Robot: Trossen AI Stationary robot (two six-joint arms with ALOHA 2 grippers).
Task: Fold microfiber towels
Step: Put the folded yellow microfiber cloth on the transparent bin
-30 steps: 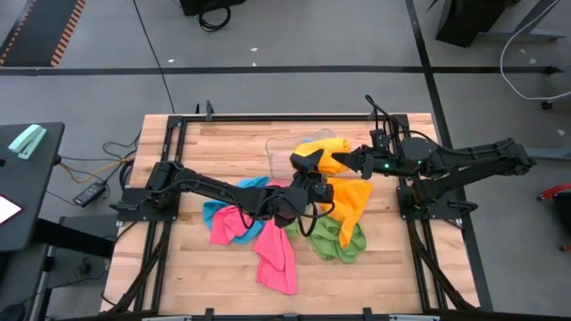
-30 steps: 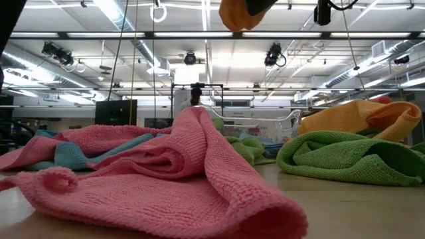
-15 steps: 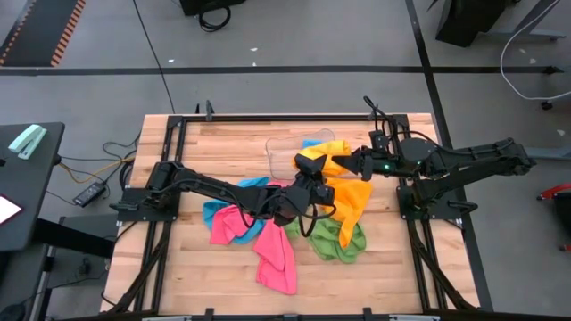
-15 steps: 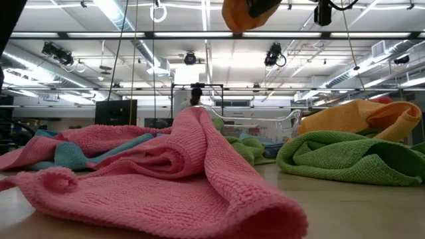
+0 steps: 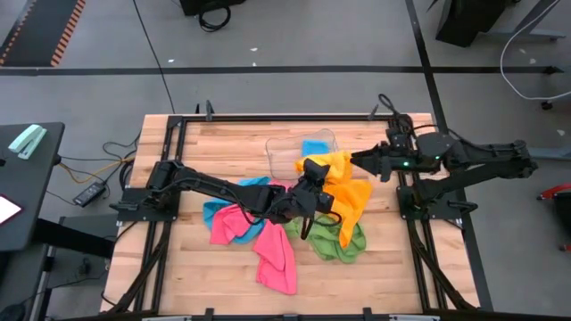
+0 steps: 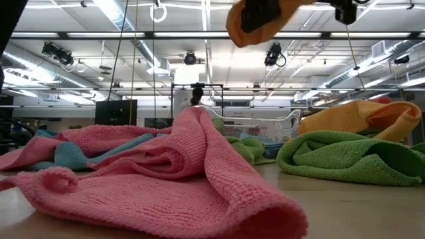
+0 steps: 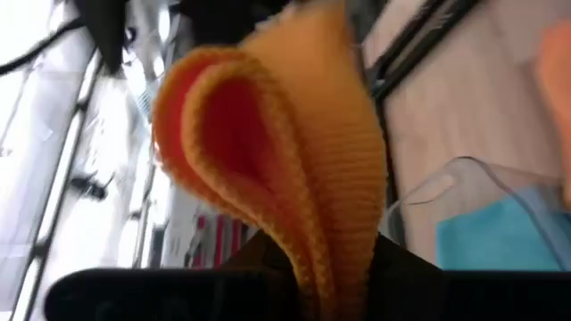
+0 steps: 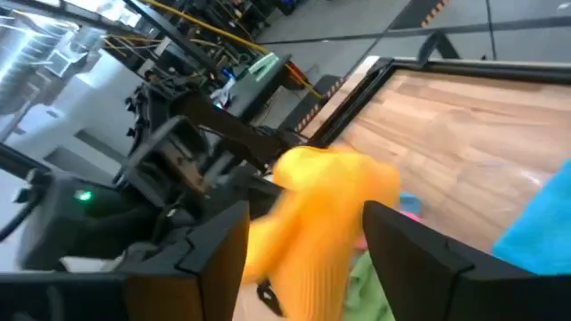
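Two hands: left (image 5: 311, 169) pinching orange towel (image 5: 343, 187); right (image 5: 364, 160) open, clear.

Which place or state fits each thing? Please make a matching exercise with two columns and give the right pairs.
Things:
1. orange towel
2. green towel
3. pink towel
4. right pincer

Places or states:
A. open, holding nothing
B. lifted, pinched in the left pincer
C. crumpled on the table, nearest the front edge
D. on the table under the other orange cloth

Pairs: 1-B, 2-D, 3-C, 4-A
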